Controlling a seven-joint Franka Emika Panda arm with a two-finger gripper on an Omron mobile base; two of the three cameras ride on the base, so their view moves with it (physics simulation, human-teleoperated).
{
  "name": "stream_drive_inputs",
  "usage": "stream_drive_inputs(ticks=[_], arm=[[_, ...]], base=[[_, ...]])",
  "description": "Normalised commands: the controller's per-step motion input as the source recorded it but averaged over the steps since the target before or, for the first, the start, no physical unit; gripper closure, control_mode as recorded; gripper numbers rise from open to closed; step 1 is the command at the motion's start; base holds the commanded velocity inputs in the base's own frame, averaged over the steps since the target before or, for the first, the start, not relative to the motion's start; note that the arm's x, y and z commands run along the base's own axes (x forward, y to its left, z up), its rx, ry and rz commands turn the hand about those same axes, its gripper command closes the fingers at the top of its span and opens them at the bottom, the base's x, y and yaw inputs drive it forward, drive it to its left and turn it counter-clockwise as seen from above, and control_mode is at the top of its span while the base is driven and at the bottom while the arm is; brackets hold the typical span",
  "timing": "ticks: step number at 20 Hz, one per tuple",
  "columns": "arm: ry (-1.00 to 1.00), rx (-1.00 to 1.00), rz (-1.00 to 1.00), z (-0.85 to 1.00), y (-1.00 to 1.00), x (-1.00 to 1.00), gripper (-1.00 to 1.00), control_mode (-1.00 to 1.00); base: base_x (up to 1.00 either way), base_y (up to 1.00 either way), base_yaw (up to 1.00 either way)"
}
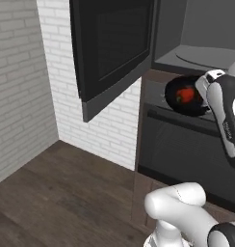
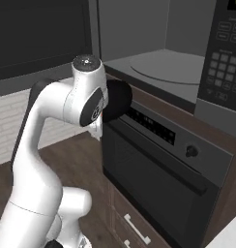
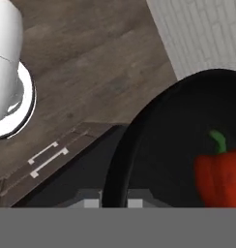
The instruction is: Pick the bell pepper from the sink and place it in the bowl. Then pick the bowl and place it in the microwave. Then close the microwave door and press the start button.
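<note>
The black bowl [image 1: 173, 91] hangs tilted in the air in front of the oven, just below the open microwave [image 1: 201, 53]. The red bell pepper [image 1: 185, 94] lies inside it. In the hand view my gripper [image 3: 112, 203] is shut on the rim of the bowl [image 3: 158, 140], with the bell pepper [image 3: 220, 177] at the right. From the right base view the bowl [image 2: 121, 99] shows edge-on beside my wrist. The microwave door [image 1: 114, 43] stands swung open to the left. The microwave's turntable [image 2: 163, 65] is bare. The sink is out of view.
Under the microwave sits the dark oven [image 2: 158, 160] with a knob [image 2: 191, 151] and a display strip. The microwave's keypad [image 2: 224, 58] is at the right. A white brick wall [image 1: 23, 87] stands to the left, above a wooden floor [image 1: 66, 193]. A drawer handle [image 2: 136, 227] shows below the oven.
</note>
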Motion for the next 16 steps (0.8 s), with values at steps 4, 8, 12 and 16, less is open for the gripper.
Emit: stream_drive_inputs(ticks=[4, 8, 12, 16], arm=[[-0.38, -0.07, 0.06, 0.12, 0.01, -0.88, 1.00, -1.00], [-0.37, -0.07, 0.03, 0.16, 0.01, -0.72, 1.00, -1.00], [-0.22, -0.03, 0.00, 0.39, 0.00, -0.46, 1.00, -1.00], [-0.02, 0.01, -0.03, 0.52, 0.00, -0.15, 1.00, -1.00]], base=[[0.00, 0.00, 0.00], [0.00, 0.00, 0.00], [0.00, 0.00, 0.00], [0.00, 0.00, 0.00]])
